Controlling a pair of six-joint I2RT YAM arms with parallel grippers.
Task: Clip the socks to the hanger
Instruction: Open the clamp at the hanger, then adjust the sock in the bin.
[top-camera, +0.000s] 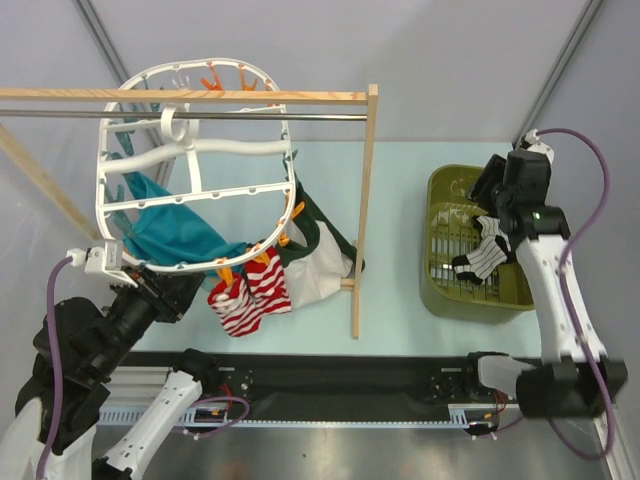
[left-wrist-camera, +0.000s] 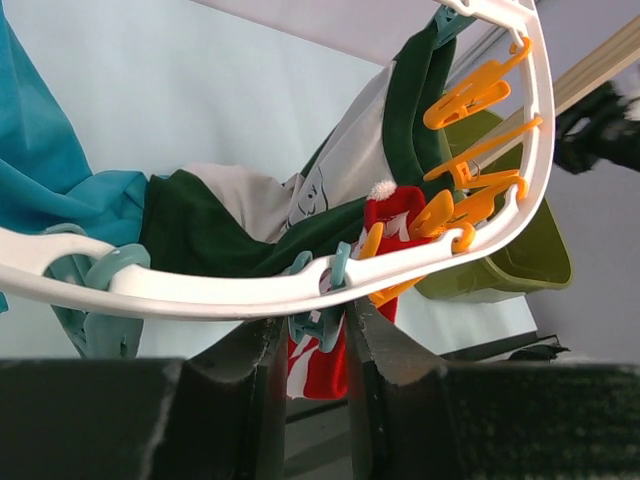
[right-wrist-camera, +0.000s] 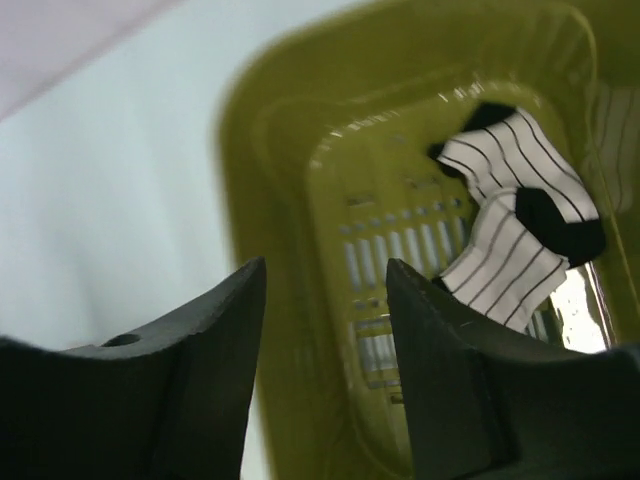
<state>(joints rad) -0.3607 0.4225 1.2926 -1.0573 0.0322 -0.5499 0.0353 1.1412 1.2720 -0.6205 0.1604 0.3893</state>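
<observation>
Left hand (left-wrist-camera: 310, 345) clenched on the rim of the large white plastic oval hanger (left-wrist-camera: 200, 292), at a teal clip (left-wrist-camera: 318, 325); red-and-white striped socks (top-camera: 250, 290) hang clipped beside. Right hand (right-wrist-camera: 325, 290) released, over olive-green plastic basket (right-wrist-camera: 270, 200) holding white black-striped socks (right-wrist-camera: 520, 230).

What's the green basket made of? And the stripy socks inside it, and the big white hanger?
The basket looks like hard plastic: smooth, shiny olive-green, with molded slots in its floor. The socks look like soft knitted cloth: dull, crumpled, white with thin black stripes. The hanger seems to be glossy white plastic, smoothly curved.
</observation>
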